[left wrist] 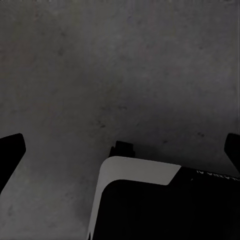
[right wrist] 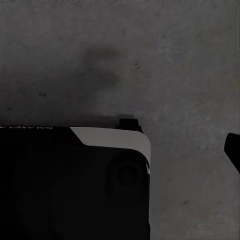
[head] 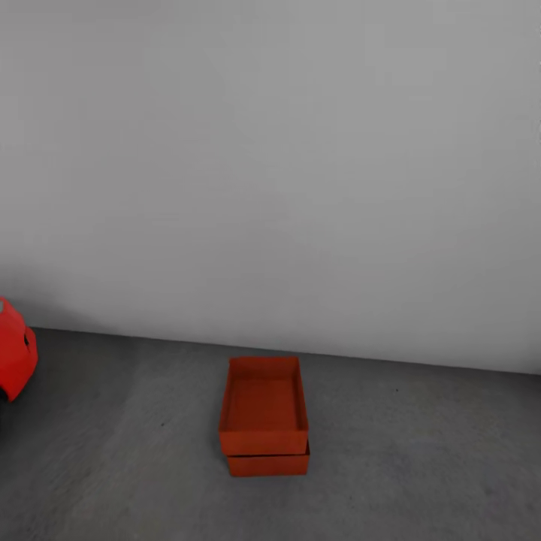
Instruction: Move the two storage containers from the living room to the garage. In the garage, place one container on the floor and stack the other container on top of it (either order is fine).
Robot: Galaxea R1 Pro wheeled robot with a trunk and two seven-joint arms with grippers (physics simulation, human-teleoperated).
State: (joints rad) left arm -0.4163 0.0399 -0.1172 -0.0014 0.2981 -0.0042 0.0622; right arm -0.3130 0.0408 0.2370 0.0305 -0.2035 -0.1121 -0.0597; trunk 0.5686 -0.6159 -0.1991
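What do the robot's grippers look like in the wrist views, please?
The left gripper has plain matte black jaws, flat-sided and tapering toward blunt tips, with no markings or cables visible on them. The right fingertip looks the same plain black.

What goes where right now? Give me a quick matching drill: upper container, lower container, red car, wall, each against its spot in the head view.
Things:
1. upper container
2. lower container
3. red car
4. wall

Places:
A. at the left edge of the picture
B. directly on the concrete floor
C. behind the stack
D. resting on the other box

Pairs: 1-D, 2-B, 3-A, 4-C
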